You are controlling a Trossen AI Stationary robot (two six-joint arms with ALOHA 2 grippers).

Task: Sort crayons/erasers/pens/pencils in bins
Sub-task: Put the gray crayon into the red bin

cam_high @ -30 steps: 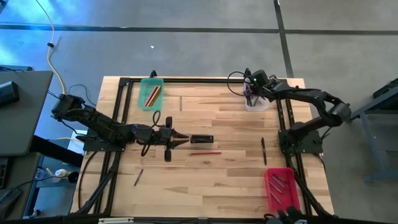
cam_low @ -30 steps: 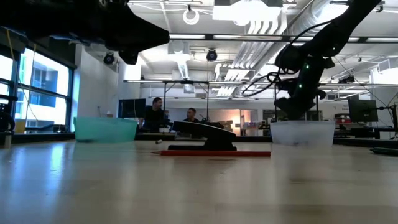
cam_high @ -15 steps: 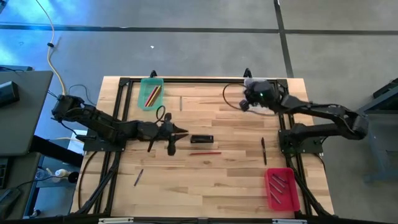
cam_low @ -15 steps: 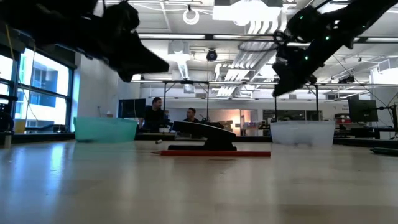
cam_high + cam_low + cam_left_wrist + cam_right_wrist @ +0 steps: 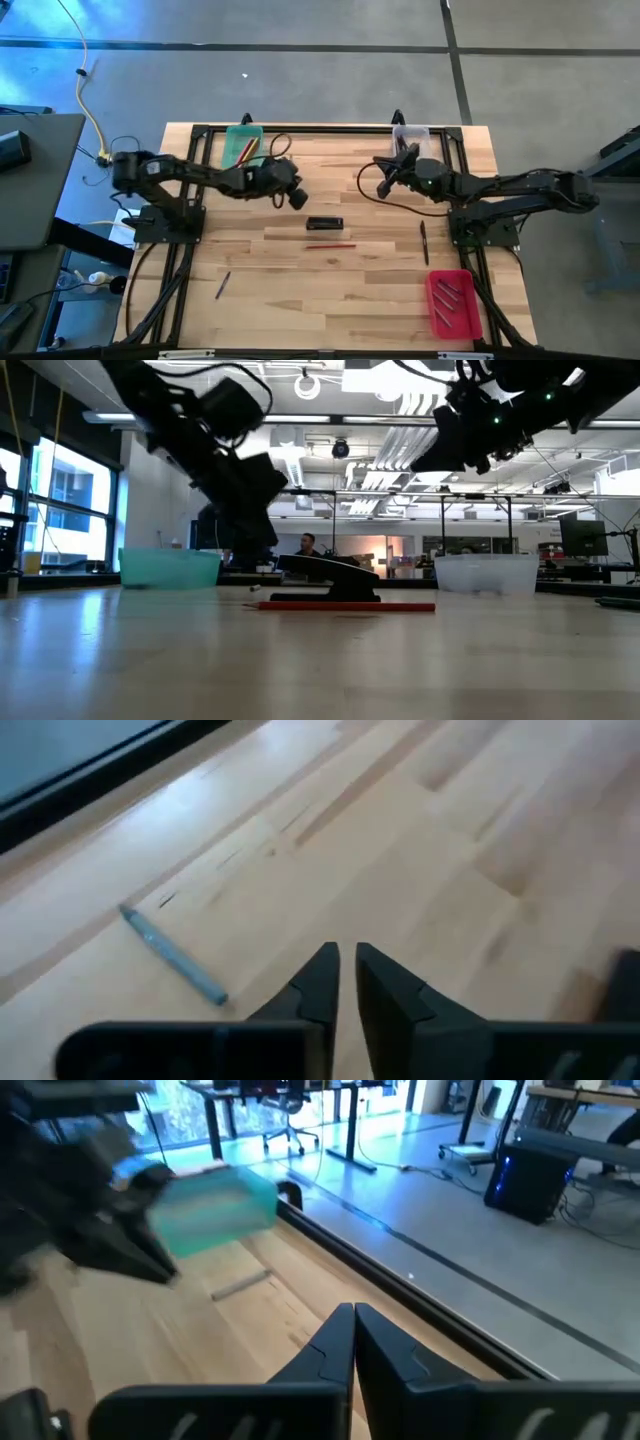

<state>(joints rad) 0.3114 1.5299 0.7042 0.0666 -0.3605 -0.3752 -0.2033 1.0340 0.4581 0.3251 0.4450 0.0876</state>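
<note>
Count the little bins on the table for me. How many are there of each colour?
green bin: 1
clear bin: 1
red bin: 1
Total: 3 bins

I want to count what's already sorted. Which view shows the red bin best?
The high view: the red bin lies open from above at the table's near right corner, several pale sticks inside. The low and both wrist views do not show it.

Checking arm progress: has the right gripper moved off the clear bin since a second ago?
Yes. The right gripper has moved off the clear bin, toward the table's middle.
</note>
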